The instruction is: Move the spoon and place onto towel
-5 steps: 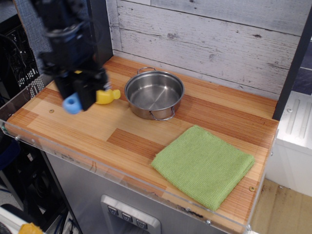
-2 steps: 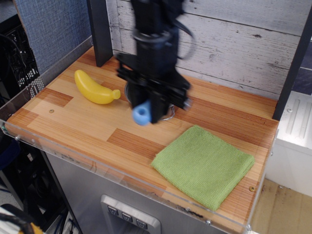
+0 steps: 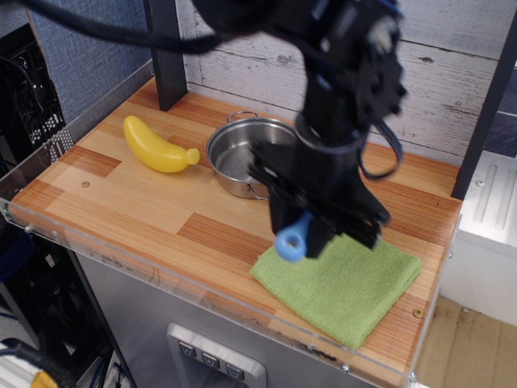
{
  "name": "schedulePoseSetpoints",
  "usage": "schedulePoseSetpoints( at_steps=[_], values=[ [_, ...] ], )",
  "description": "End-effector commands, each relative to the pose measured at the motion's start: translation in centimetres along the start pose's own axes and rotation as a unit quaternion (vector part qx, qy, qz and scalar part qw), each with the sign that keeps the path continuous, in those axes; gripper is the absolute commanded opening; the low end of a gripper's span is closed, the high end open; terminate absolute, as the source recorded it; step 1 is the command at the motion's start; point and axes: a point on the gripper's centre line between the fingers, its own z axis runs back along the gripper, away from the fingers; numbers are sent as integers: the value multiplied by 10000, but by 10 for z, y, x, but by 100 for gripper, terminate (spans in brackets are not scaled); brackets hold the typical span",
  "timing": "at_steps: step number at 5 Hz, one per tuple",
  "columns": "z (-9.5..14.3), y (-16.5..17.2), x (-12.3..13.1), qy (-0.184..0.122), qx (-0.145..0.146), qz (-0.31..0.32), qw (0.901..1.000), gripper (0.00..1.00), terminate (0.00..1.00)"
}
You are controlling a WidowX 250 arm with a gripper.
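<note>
The spoon (image 3: pixel 292 239), only its blue holed handle end showing, is clamped in the closed tool (image 3: pixel 311 230) and hangs in the air over the left part of the towel (image 3: pixel 347 283), which lies near the front right corner of the bench (image 3: pixel 121 202). A second ago the tool held it above the left end, by the banana (image 3: pixel 157 147); it has since crossed past the pot (image 3: pixel 242 158). Carrying looks nearly done: lowering and release remain.
</note>
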Motion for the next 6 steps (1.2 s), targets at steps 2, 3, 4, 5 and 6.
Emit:
schedulePoseSetpoints(
  at_steps=[2, 3, 4, 5, 6],
  values=[
    [-43, -7, 15, -284, -1211, -131, 9922, 0, 0],
    [-50, -6, 15, -110, -1265, -241, 9916, 0, 0],
    [-43, -5, 18, -96, -1294, -312, 9910, 100, 0],
    [-24, -4, 23, -276, -1315, -309, 9904, 100, 0],
    [3, 0, 25, -458, -1376, -268, 9891, 100, 0]
  ],
)
